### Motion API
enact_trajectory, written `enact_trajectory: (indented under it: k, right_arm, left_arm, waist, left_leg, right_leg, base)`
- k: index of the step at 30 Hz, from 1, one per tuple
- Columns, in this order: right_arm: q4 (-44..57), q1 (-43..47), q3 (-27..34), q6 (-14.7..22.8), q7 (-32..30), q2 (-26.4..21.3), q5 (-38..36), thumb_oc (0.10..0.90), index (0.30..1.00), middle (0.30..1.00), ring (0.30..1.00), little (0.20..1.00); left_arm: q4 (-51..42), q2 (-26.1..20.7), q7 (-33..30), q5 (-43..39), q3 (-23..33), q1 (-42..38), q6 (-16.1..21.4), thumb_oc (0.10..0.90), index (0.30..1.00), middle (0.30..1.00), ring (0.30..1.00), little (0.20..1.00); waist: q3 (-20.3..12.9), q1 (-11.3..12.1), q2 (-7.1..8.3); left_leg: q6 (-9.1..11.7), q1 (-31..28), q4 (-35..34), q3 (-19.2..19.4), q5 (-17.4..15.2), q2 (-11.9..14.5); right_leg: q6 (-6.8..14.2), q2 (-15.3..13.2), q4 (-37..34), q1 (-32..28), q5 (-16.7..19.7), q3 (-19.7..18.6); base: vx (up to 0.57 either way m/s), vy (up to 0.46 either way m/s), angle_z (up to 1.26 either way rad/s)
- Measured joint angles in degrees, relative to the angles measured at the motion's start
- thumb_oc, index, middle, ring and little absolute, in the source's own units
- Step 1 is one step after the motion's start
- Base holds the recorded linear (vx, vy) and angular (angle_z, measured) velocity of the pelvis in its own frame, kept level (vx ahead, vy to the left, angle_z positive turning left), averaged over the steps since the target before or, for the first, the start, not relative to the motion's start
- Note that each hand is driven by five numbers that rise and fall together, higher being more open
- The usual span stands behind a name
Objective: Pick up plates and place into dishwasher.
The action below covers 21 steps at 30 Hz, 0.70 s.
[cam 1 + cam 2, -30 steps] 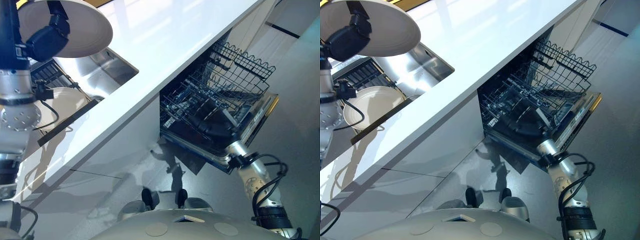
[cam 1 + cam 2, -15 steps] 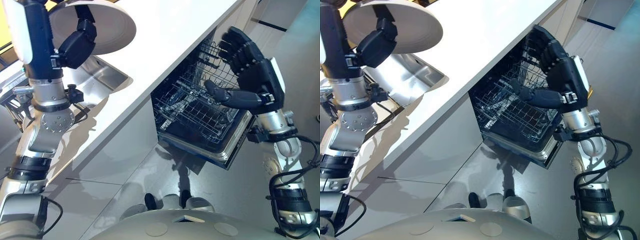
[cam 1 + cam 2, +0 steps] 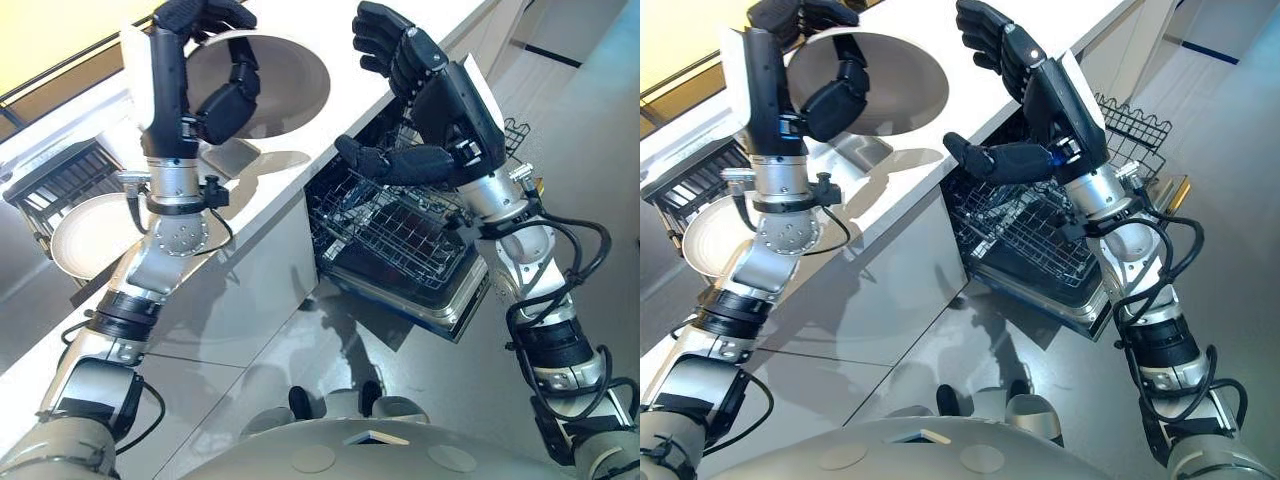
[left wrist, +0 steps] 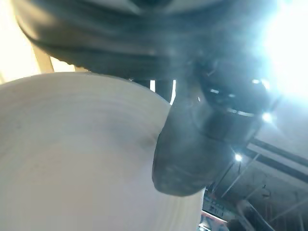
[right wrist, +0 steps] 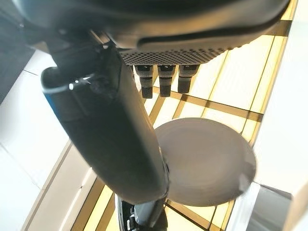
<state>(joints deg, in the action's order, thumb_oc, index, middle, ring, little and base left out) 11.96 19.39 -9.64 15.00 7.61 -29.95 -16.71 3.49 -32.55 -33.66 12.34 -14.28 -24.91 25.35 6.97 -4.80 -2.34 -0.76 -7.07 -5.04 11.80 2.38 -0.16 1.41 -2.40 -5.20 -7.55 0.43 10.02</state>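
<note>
My left hand (image 3: 215, 105) is raised over the white counter, shut on the rim of a white plate (image 3: 275, 85) that is tilted on edge. The left wrist view shows its thumb (image 4: 187, 154) pressed on the plate (image 4: 82, 159). My right hand (image 3: 440, 105) is open with spread fingers, just right of the plate and apart from it; its wrist view shows the plate (image 5: 207, 163) past the thumb (image 5: 110, 125). Below the hands, the dishwasher (image 3: 470, 290) stands open with its wire rack (image 3: 400, 225) pulled out. A second plate (image 3: 90, 230) lies by the sink.
The white counter (image 3: 400, 30) runs diagonally above the dishwasher. A dark dish rack (image 3: 60, 180) sits at the left by the second plate. An upper wire basket (image 3: 1130, 125) sticks out at the right. Grey floor lies below the open door.
The camera has barely shifted. My left hand has carried the plate to the right, toward the dishwasher. My right hand has risen from the dishwasher door to beside the plate, fingers spread.
</note>
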Motion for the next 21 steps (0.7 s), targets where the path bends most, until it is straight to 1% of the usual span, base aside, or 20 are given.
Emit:
enact_trajectory:
  k: [5,8,10,12,14,15,16,17,18,19,21]
  right_arm:
    - [-0.1,0.0,-0.3,-2.6,-2.6,0.7,-0.1,0.800,0.900,0.900,0.900,0.900]
    - [-0.2,0.0,-0.7,-5.5,-2.5,2.0,-0.6,0.800,0.900,0.900,0.900,0.900]
    - [-0.6,0.0,-1.7,-7.0,-2.4,2.0,-2.4,0.800,0.900,0.900,0.900,0.900]
    - [-1.6,0.0,-3.5,-9.0,-2.3,2.2,-2.6,0.800,0.900,0.900,0.900,0.900]
    - [-2.7,0.0,-3.7,-10.7,-2.1,2.0,-2.9,0.800,0.900,0.900,0.900,0.900]
    - [-3.4,0.0,-3.8,-12.2,-1.7,2.0,-3.9,0.328,0.495,0.495,0.495,0.428]
    - [-3.8,0.0,-3.8,-12.7,-1.5,2.0,-4.3,0.259,0.436,0.436,0.436,0.359]
    - [-4.7,0.0,-3.9,-13.9,-0.7,1.9,-5.3,0.100,0.300,0.300,0.300,0.200]
    - [-5.7,-0.1,-3.9,-15.6,0.0,1.9,-7.1,0.100,0.300,0.300,0.300,0.200]
    - [-6.4,-0.1,-4.1,-16.4,0.2,1.9,-7.8,0.100,0.300,0.300,0.300,0.200]
    - [-7.8,-0.2,-4.7,-16.9,0.3,1.9,-9.0,0.100,0.300,0.300,0.300,0.200]
  left_arm:
    - [-0.5,1.4,3.8,-1.2,-2.1,0.0,0.0,0.100,0.300,0.300,0.300,0.200]
    - [-2.6,2.0,6.1,-1.2,-3.2,0.0,0.2,0.100,0.300,0.300,0.300,0.200]
    - [-4.0,2.2,7.7,-1.3,-3.9,0.0,0.6,0.100,0.300,0.300,0.300,0.200]
    - [-5.5,2.6,9.7,-1.4,-4.3,0.0,1.4,0.100,0.300,0.300,0.300,0.200]
    - [-5.6,2.4,11.2,-2.1,-4.5,0.0,1.5,0.100,0.300,0.300,0.300,0.200]
    - [-5.7,2.5,11.8,-2.2,-4.6,0.0,1.5,0.100,0.300,0.300,0.300,0.200]
    - [-5.7,2.5,12.1,-2.2,-4.7,0.0,1.5,0.100,0.300,0.300,0.300,0.200]
    - [-5.7,2.5,13.0,-2.4,-4.9,0.0,1.6,0.100,0.300,0.300,0.300,0.200]
    - [-5.7,2.5,14.4,-3.3,-5.3,0.0,2.2,0.100,0.300,0.300,0.300,0.200]
    - [-5.7,2.5,15.3,-4.0,-5.6,0.0,2.4,0.100,0.300,0.300,0.300,0.200]
    - [-5.8,2.5,17.1,-4.7,-6.1,0.0,2.4,0.100,0.300,0.300,0.300,0.200]
  waist:
    - [0.0,0.7,0.05]
    - [0.1,0.8,0.14]
    - [0.1,0.8,0.20]
    - [0.2,0.8,0.25]
    - [0.2,0.9,0.29]
    - [0.3,0.9,0.43]
    - [0.3,0.9,0.47]
    - [0.3,1.1,0.56]
    - [0.4,1.3,0.73]
    - [0.5,1.4,0.84]
    - [0.6,1.6,0.97]
  left_leg:
    - [0.0,0.0,0.0,-0.3,0.0,0.0]
    - [0.0,0.0,0.0,-0.6,0.0,0.0]
    - [0.0,0.0,0.0,-0.7,0.0,0.0]
    - [0.0,0.0,0.0,-0.8,0.0,0.0]
    - [0.0,0.0,0.0,-0.9,0.0,0.0]
    - [0.0,0.0,0.0,-1.0,0.0,0.0]
    - [0.0,0.0,0.0,-1.1,0.0,0.0]
    - [0.0,0.0,0.0,-1.1,0.0,0.0]
    - [0.0,0.1,0.0,-1.1,0.0,0.0]
    - [0.0,0.1,0.0,-1.2,0.1,0.0]
    - [0.0,0.2,0.0,-1.5,0.1,0.0]
  right_leg:
    - [0.0,0.0,0.0,-0.1,0.0,0.1]
    - [0.0,0.0,0.0,-0.3,0.0,0.2]
    - [0.0,0.0,0.0,-0.3,0.0,0.2]
    - [0.0,0.0,0.0,-0.3,0.0,0.3]
    - [0.0,0.0,0.0,-0.4,0.0,0.4]
    - [0.0,0.0,0.0,-0.4,0.0,0.6]
    - [0.0,0.0,0.0,-0.4,0.0,0.6]
    - [0.0,0.0,0.0,-0.4,0.0,0.6]
    - [0.0,0.0,0.0,-0.4,0.0,0.8]
    - [0.0,0.0,0.0,-0.4,0.0,1.2]
    - [0.0,0.0,0.0,-0.4,0.0,1.6]
  base:
    - [0.02,-0.005,0.02]
    - [0.02,-0.006,0.03]
    - [0.00,0.000,0.00]
    - [0.00,0.000,0.00]
    - [0.01,-0.002,0.02]
    - [0.02,-0.003,0.03]
    - [0.00,0.000,0.00]
    - [0.00,0.000,0.00]
    - [0.00,0.000,0.00]
    - [0.02,-0.007,0.06]
    - [0.02,-0.006,0.08]
